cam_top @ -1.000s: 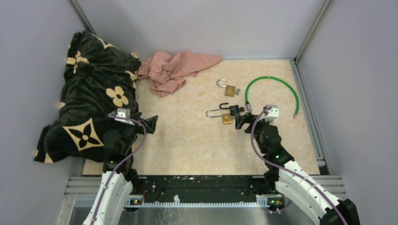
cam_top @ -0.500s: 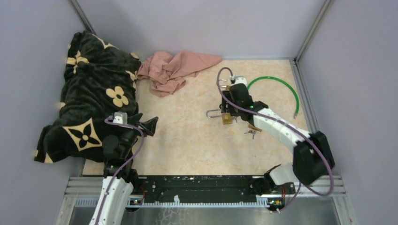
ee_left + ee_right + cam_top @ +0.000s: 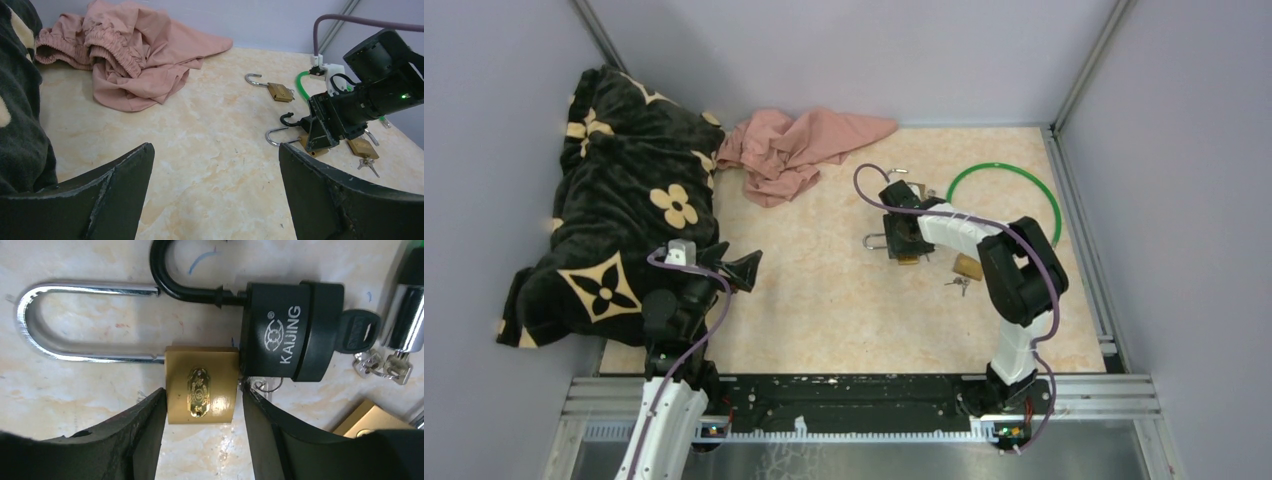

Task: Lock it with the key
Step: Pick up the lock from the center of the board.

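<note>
Though the bench (image 3: 824, 310) carries plenty, from a black flowered blanket (image 3: 614, 200) and a crumpled pink cloth (image 3: 794, 150) to a green cable loop (image 3: 1046, 195), the work is in the cluster of padlocks at its middle. The left end effector (image 3: 216, 147) hangs near the blanket with its fingers wide apart and nothing between them. The right end effector (image 3: 202, 392) is down over the brass long-shackle padlock (image 3: 201, 385), one finger on each side of its body. They sit close against the flanks, but I cannot tell whether they pinch it yet.

That padlock lies flat with its steel shackle (image 3: 75, 322) sprung open, the free end clear of the body. A black padlock (image 3: 290, 337) lies touching it – also unlatched, with a key (image 3: 359, 332) seated in its base.

I judge the task barely begun: no lock is shut. Gripping a lock, pressing its shackle home and turning the key all remain.
</note>
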